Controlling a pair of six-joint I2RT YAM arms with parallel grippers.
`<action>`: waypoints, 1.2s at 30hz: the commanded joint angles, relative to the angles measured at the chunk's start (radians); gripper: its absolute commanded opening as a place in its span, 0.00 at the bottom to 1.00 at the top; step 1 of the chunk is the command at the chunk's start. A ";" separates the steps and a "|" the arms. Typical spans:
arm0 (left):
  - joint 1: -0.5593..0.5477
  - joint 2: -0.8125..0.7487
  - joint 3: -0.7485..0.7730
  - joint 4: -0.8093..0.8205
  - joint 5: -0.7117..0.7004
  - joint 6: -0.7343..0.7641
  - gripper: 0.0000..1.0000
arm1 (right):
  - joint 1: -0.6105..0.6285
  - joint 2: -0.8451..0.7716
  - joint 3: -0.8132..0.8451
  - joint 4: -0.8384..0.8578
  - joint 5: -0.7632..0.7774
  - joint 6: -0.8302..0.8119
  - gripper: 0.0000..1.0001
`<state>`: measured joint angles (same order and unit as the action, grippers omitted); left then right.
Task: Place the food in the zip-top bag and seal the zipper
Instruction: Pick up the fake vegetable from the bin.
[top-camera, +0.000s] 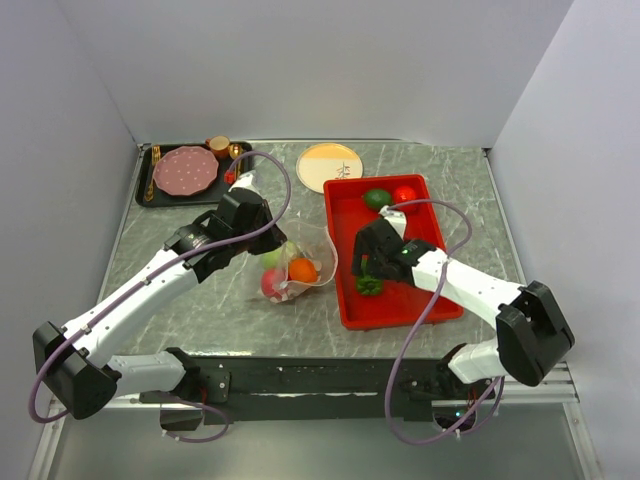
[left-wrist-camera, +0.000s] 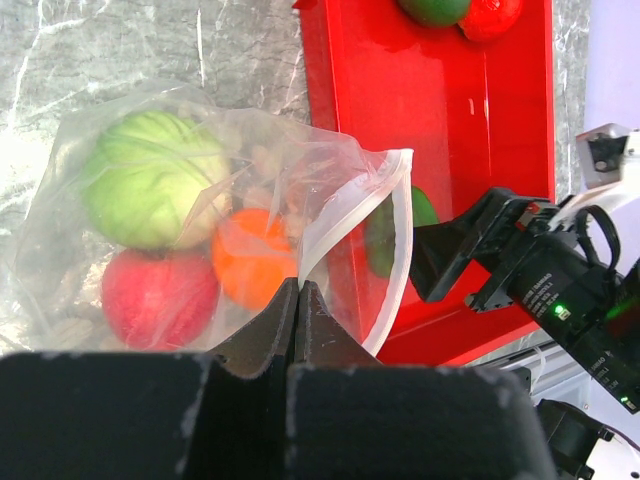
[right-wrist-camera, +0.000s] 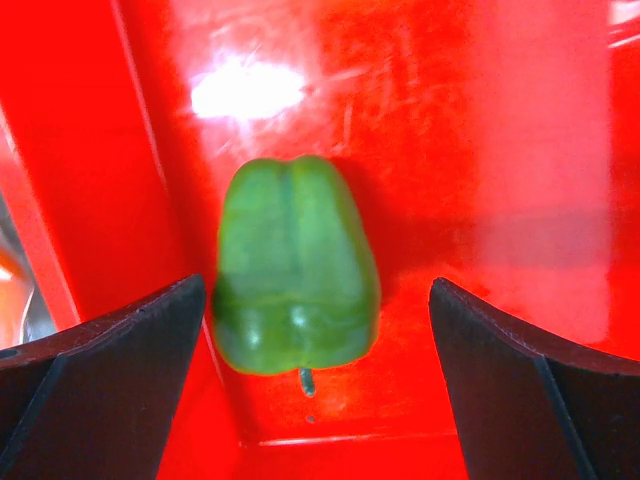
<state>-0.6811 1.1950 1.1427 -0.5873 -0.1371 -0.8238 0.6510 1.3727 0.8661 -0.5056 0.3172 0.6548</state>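
Observation:
The clear zip-top bag (top-camera: 312, 262) lies left of the red tray (top-camera: 432, 222). It holds a light green cabbage (left-wrist-camera: 150, 180), a red apple (left-wrist-camera: 155, 300) and an orange (left-wrist-camera: 255, 255). Its whitish zipper (left-wrist-camera: 350, 200) curves round the open mouth. My left gripper (left-wrist-camera: 298, 285) is shut on the bag's mouth edge. My right gripper (right-wrist-camera: 318, 290) is open and hovers over a green pepper (right-wrist-camera: 295, 265) lying in the tray's near left corner; the pepper sits between the fingers, nearer the left one. A dark green fruit (top-camera: 377, 198) and a red tomato (top-camera: 404, 194) lie at the tray's far end.
A black tray (top-camera: 150, 160) at the back left holds a pink plate (top-camera: 185, 170) and a small cup (top-camera: 218, 146). A yellow-and-white plate (top-camera: 330, 165) lies behind the red tray. White walls close the table's back and sides.

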 joint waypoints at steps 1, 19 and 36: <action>0.002 -0.014 -0.001 0.032 -0.013 0.020 0.01 | -0.007 0.025 0.048 0.039 -0.076 -0.034 1.00; 0.002 -0.012 0.000 0.030 -0.007 0.022 0.01 | -0.008 0.017 0.010 0.030 -0.064 -0.017 0.61; 0.002 -0.005 0.005 0.029 0.005 0.026 0.01 | -0.022 -0.335 0.025 0.034 -0.105 0.069 0.57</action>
<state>-0.6811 1.1946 1.1351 -0.5877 -0.1368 -0.8200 0.6338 1.1702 0.8745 -0.5282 0.2657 0.6651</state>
